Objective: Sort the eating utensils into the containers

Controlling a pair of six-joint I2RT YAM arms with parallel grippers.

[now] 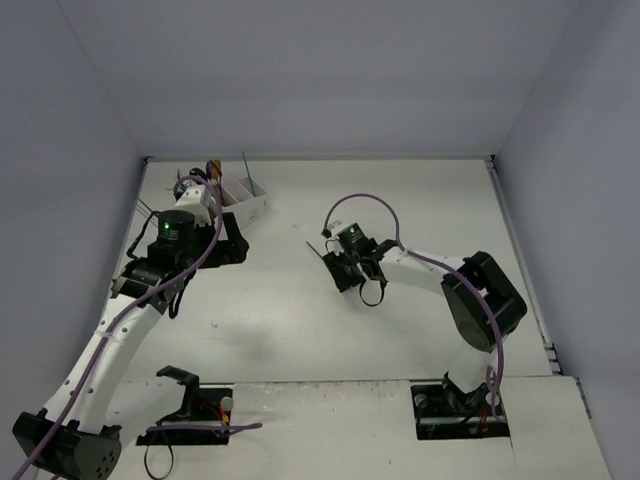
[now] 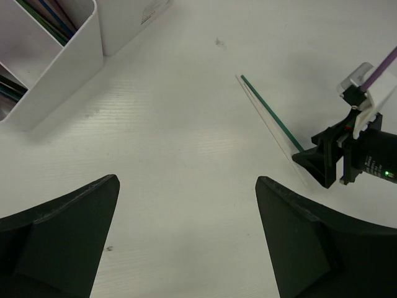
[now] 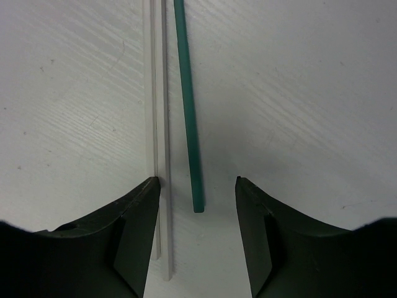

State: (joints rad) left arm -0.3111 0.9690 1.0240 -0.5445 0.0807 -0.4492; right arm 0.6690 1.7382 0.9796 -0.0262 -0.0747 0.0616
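One teal stick [image 3: 188, 112] lies on the white table, its near end between the fingers of my right gripper [image 3: 197, 183], which is open and touches nothing. Two pale sticks [image 3: 162, 124] lie side by side just left of it, running along the left finger [image 3: 133, 230]. From the left wrist view the teal stick [image 2: 270, 112] slants toward the right gripper [image 2: 329, 162]. My left gripper [image 2: 186, 180] stands wide open and empty over bare table, beside the white caddy [image 2: 68, 68], whose compartments hold several utensils [image 2: 46, 15]. In the top view the caddy [image 1: 245, 200] is at the back left.
Grey walls close the table at the back and on both sides. A purple cable [image 1: 365, 200] loops above the right arm. Black mounts [image 1: 185, 400] sit at the near edge by the arm bases.
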